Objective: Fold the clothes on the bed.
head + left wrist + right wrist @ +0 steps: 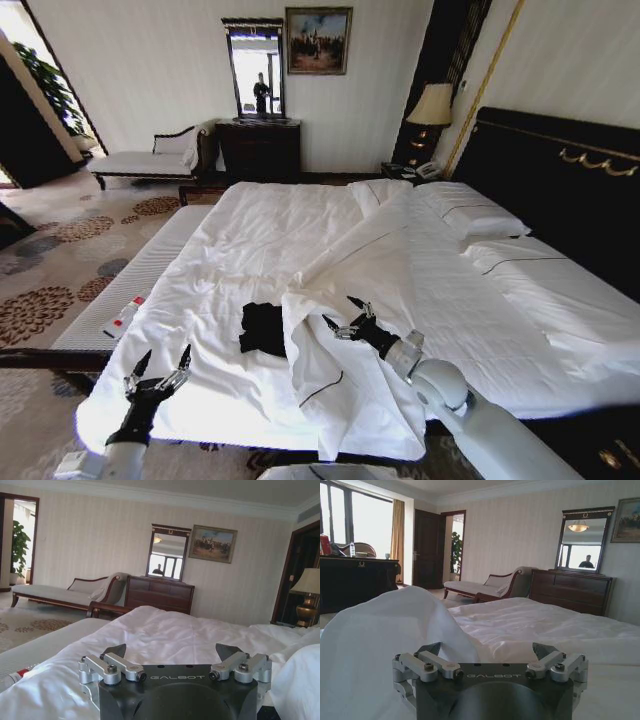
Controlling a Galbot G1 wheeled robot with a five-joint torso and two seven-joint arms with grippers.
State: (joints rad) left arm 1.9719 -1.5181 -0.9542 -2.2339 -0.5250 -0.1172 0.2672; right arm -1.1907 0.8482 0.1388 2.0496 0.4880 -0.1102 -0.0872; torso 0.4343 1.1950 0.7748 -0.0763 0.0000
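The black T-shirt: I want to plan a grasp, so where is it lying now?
In the head view the black T-shirt lies crumpled on the bed near its foot, beside the folded-back duvet, between the left gripper and right gripper.

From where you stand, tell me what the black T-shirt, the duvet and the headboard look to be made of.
The black T-shirt: soft matte fabric, probably cotton knit; it lies crumpled and limp.
The duvet: white woven cloth with padding, judging by its thick rounded folds and slight sheen.
The headboard: dark, smooth and slightly glossy with gold trim; likely lacquered wood, though padded leather can't be ruled out.
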